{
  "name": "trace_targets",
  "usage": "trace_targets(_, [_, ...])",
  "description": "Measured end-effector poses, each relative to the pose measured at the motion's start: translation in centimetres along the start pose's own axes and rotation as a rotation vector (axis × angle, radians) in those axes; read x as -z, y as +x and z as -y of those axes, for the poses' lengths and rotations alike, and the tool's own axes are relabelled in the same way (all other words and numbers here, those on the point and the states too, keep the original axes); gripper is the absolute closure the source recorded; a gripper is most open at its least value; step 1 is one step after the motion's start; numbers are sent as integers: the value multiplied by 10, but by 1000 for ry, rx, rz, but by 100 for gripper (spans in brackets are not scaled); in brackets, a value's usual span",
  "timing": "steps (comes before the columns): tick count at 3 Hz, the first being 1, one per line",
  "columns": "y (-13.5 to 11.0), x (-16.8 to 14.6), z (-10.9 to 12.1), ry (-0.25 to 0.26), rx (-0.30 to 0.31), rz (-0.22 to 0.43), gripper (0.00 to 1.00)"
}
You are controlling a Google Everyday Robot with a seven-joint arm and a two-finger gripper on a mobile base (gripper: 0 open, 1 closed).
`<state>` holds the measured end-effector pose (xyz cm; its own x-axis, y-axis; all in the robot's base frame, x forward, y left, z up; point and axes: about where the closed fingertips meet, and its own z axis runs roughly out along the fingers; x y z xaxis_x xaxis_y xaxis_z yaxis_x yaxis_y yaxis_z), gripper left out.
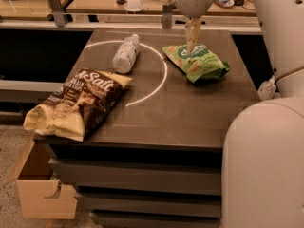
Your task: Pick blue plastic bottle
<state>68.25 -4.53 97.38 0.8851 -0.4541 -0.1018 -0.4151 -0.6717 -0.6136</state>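
Observation:
The blue plastic bottle (125, 55) lies on its side at the back left of the dark table (190, 113), cap pointing away, inside a white arc painted on the top. My gripper (192, 42) hangs from the arm at the top of the view, over the back of the green chip bag (195, 61), well to the right of the bottle. It holds nothing that I can see.
A brown chip bag (78, 103) lies at the table's front left corner, overhanging the edge. A cardboard box (40, 189) stands on the floor at the left. My white body (266, 165) fills the right side. Wooden benches with clutter run behind the table.

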Motion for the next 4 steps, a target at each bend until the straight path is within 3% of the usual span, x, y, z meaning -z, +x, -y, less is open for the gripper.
trace_targets(1, [27, -41, 13, 68, -55, -29, 0])
trace_targets(2, [39, -58, 27, 124, -104, -39, 0])
trace_targets(3, [41, -59, 28, 132, -91, -43, 0])
trace_targets(4, [47, -64, 37, 179, -19, -64, 0])
